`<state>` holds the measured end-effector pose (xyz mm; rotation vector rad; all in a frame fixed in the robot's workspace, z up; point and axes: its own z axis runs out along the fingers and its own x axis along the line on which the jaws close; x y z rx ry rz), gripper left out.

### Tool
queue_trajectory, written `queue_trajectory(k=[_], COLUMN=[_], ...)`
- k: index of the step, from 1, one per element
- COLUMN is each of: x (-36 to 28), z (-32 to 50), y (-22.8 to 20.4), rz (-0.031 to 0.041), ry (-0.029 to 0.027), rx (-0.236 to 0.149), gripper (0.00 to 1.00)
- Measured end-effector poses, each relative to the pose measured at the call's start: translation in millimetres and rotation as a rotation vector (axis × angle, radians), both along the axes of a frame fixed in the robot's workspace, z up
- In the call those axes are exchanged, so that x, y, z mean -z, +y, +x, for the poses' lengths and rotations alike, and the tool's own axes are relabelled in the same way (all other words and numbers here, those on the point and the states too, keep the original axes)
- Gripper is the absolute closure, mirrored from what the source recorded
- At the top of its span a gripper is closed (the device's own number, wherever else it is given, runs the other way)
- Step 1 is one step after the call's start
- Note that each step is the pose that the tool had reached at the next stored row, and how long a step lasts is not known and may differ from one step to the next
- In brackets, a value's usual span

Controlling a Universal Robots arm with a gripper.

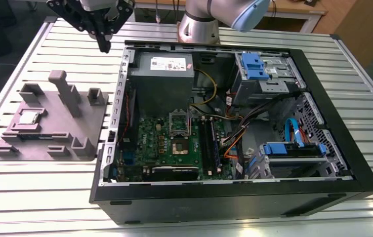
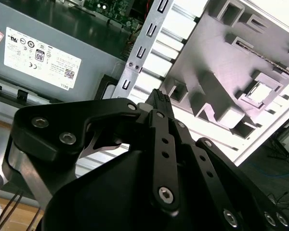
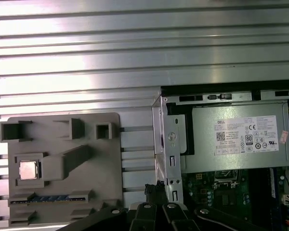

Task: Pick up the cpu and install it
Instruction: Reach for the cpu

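Observation:
The cpu (image 1: pixel 28 117) is a small silver square lying flat in a pocket of the grey holder block (image 1: pixel 74 133), at the exterior view's left, outside the case. In both wrist views the cpu (image 3: pixel 29 169) (image 2: pixel 261 92) sits untouched in that pocket. My gripper (image 1: pixel 105 48) hangs high over the slatted table, beyond the block and just outside the case's back left corner, fingers shut with nothing between them. The fingertips (image 2: pixel 159 97) (image 3: pixel 156 188) meet in a narrow point. The square socket (image 1: pixel 178 132) sits mid-motherboard inside the open computer case (image 1: pixel 239 190).
A grey power supply box (image 1: pixel 166 66) with a white label fills the case's back left corner. Drive cages with blue clips (image 1: pixel 260 69) and loose cables (image 1: pixel 239 133) crowd the case's right side. A blue-labelled strip (image 1: pixel 31 134) lies in the block in front of the cpu. A tall post (image 1: pixel 64 91) rises from the block.

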<state>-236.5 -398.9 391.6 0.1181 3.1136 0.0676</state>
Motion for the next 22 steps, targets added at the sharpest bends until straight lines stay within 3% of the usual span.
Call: queue_trajectory(k=[22], x=[0.2], z=[-7.4], y=[0.0], rz=[0.0], ry=[0.0], rx=[0.0], gripper=[0.9])
